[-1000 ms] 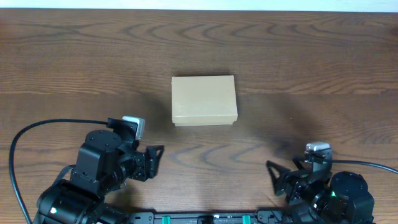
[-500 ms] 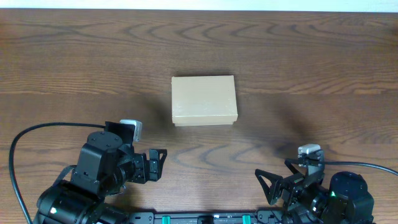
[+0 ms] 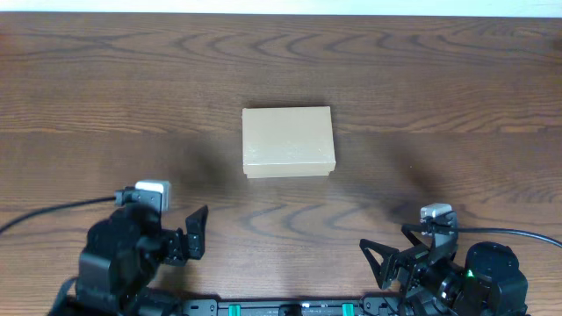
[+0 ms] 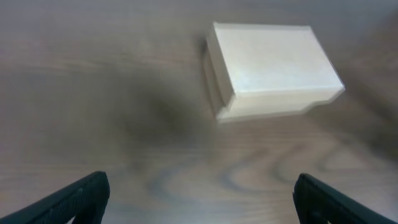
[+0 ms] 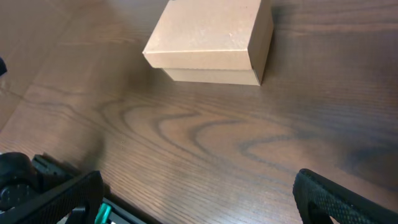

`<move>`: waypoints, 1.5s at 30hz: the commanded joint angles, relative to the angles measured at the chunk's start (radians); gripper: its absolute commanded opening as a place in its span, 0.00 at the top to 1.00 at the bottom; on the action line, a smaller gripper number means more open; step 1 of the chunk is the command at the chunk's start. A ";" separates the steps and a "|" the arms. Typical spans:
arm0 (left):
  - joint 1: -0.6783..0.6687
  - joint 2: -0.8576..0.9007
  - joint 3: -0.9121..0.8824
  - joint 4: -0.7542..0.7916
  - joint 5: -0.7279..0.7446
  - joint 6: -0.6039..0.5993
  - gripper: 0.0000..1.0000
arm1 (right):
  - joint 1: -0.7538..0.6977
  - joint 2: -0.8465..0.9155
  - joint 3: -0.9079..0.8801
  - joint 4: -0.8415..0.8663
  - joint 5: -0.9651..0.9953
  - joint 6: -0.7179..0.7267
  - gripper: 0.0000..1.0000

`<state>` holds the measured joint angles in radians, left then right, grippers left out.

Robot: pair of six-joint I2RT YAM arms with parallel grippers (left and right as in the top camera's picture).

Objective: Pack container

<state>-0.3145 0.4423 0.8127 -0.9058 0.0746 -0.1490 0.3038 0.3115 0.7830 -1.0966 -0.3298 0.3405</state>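
The container (image 3: pixel 288 141) is a small tan cardboard box with its lid closed, standing on the wooden table at mid-centre. It also shows in the left wrist view (image 4: pixel 270 68) and in the right wrist view (image 5: pixel 211 40). My left gripper (image 3: pixel 195 235) is open and empty near the front left edge, well short of the box. My right gripper (image 3: pixel 391 254) is open and empty near the front right edge. In both wrist views the fingers (image 4: pixel 199 199) (image 5: pixel 199 199) are spread wide with bare table between them.
The dark wooden table (image 3: pixel 439 88) spreads around the box. A black base rail with green parts (image 3: pixel 290 307) runs along the front edge. Cables trail from both arms, one of them on the right (image 3: pixel 527 233).
My left arm has drawn back to the left and toward the front edge. My right arm turned a little earlier and has since kept still. The box has not moved.
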 commanded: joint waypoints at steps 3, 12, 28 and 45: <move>0.074 -0.200 -0.214 0.138 -0.042 0.216 0.05 | 0.008 -0.005 -0.006 -0.001 -0.011 0.003 0.01; 0.108 -0.389 -0.528 0.348 0.053 0.201 0.05 | 0.008 -0.005 -0.006 -0.001 -0.011 0.003 0.01; 0.104 -0.438 -0.679 0.435 0.121 0.100 0.05 | 0.008 -0.005 -0.006 -0.001 -0.011 0.003 0.01; 0.104 -0.438 -0.679 0.435 0.121 0.100 0.05 | 0.008 -0.005 -0.006 -0.001 -0.011 0.003 0.01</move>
<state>-0.2123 0.0124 0.1501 -0.4732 0.1810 -0.0338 0.3038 0.3115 0.7811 -1.0962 -0.3340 0.3405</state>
